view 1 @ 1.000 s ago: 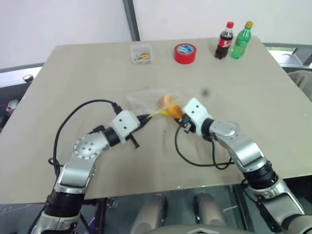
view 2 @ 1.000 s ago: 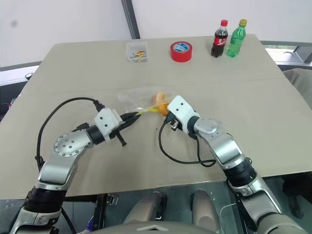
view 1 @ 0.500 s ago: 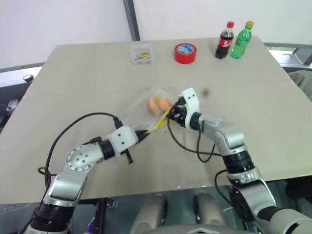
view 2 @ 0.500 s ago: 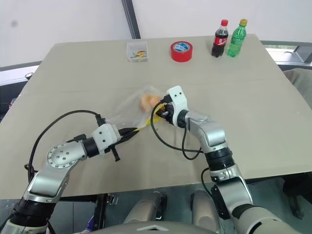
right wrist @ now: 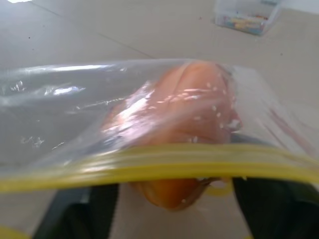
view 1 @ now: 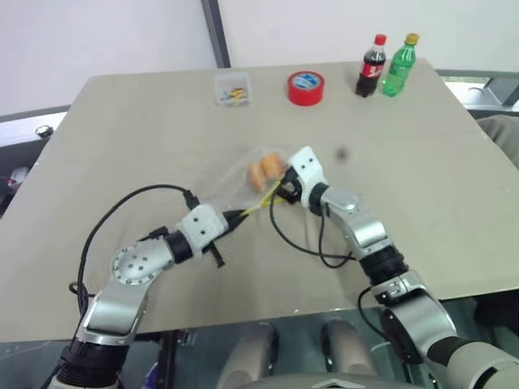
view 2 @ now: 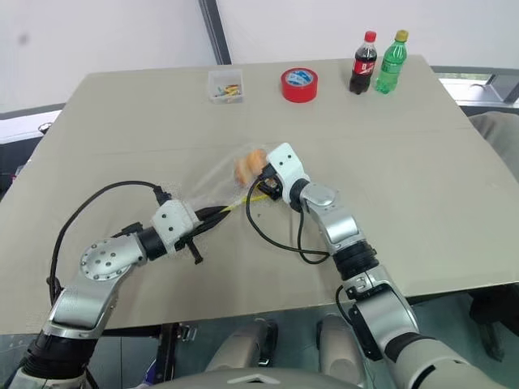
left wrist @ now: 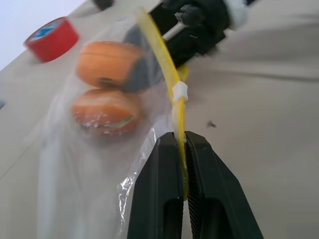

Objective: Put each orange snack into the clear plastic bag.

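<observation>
The tabletop (view 1: pixel 122 121) carries a clear plastic bag (view 1: pixel 235 185) near its middle, held up off the surface. The left claw (left wrist: pixel 180 149) is clenched on the bag's yellow zipper strip (left wrist: pixel 164 59). The right claw (view 1: pixel 280 188) reaches into the mouth from the opposite side, fingers spread apart. Both orange snacks (left wrist: pixel 107 64) sit inside the bag, just ahead of the right claw, which probably needs only to back straight out.
</observation>
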Tool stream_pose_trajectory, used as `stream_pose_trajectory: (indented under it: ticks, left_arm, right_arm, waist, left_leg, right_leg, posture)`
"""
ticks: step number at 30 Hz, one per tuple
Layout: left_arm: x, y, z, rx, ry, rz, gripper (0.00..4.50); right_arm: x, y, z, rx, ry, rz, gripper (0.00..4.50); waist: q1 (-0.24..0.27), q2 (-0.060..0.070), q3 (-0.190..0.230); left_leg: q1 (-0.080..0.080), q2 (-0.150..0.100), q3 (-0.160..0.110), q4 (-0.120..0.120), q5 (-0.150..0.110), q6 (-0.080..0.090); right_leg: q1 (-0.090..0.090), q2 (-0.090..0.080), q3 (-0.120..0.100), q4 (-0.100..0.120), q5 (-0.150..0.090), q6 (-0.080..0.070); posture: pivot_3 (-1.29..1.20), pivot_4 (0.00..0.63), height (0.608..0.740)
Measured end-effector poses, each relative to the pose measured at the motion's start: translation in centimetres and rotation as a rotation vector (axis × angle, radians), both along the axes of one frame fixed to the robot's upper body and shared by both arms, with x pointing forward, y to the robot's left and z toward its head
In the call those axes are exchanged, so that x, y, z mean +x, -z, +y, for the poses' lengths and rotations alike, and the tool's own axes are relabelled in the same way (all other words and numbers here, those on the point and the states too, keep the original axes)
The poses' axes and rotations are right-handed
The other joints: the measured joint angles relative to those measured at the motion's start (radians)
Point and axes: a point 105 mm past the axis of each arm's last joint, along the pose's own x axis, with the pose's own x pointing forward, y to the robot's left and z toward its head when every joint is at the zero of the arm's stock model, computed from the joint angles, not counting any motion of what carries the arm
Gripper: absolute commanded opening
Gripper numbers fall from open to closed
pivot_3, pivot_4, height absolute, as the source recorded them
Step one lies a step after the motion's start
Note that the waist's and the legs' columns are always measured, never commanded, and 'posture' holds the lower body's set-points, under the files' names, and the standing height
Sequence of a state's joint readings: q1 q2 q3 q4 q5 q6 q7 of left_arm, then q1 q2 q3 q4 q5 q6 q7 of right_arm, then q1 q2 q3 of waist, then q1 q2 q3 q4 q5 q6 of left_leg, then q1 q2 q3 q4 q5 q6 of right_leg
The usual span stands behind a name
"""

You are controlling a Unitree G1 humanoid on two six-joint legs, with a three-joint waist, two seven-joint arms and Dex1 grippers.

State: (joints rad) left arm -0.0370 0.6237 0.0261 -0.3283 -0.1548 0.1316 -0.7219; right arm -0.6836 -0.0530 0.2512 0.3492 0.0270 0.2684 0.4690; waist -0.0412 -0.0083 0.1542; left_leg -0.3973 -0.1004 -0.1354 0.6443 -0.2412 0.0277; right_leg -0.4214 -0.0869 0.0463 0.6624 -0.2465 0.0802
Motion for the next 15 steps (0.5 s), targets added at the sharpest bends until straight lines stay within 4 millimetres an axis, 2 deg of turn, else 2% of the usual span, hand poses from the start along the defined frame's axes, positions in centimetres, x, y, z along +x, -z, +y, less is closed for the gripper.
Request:
stream_pose_trajectory:
  ticks: [5, 9, 12, 15]
  left_arm:
    - [1.3, -1.5, 0.9, -0.085, -0.081, -0.014, 0.00]
    - [2.0, -2.3, 1.7, -0.131, -0.115, -0.014, 0.00]
    - [2.0, -2.6, 1.8, -0.158, -0.116, -0.006, 0.00]
    - [2.0, -2.6, 1.7, -0.180, -0.109, 0.006, 0.00]
  right_arm:
    - [-1.9, -1.9, -2.2, -0.049, -0.082, -0.114, 4.42]
    - [-3.5, -2.6, -4.2, -0.126, -0.130, -0.178, 4.42]
    - [-3.2, -2.0, -6.5, -0.329, -0.095, -0.286, 4.42]
    - [-2.2, -0.4, -7.0, -0.502, -0.075, -0.375, 4.42]
  waist:
    - [0.002, 0.000, 0.000]
    - [0.001, 0.000, 0.000]
    - [0.000, 0.000, 0.000]
    - [-0.001, 0.000, 0.000]
  left_leg:
    - [0.000, 0.000, 0.000, 0.000, 0.000, 0.000]
    - [0.000, 0.000, 0.000, 0.000, 0.000, 0.000]
    - [0.000, 0.000, 0.001, 0.001, 0.000, 0.000]
    - [0.001, 0.000, 0.001, 0.001, 0.000, 0.000]
  right_leg:
    - [0.001, 0.000, 0.000, -0.001, 0.000, 0.000]
    - [0.001, 0.000, 0.000, -0.001, 0.000, 0.000]
    - [0.001, 0.000, 0.000, 0.000, 0.000, 0.000]
    - [0.001, 0.000, 0.000, 0.000, 0.000, 0.000]
  posture:
    - [0.00, 0.150, 0.740]
    - [0.00, 0.150, 0.740]
    - [0.00, 0.150, 0.740]
    - [0.00, 0.150, 0.740]
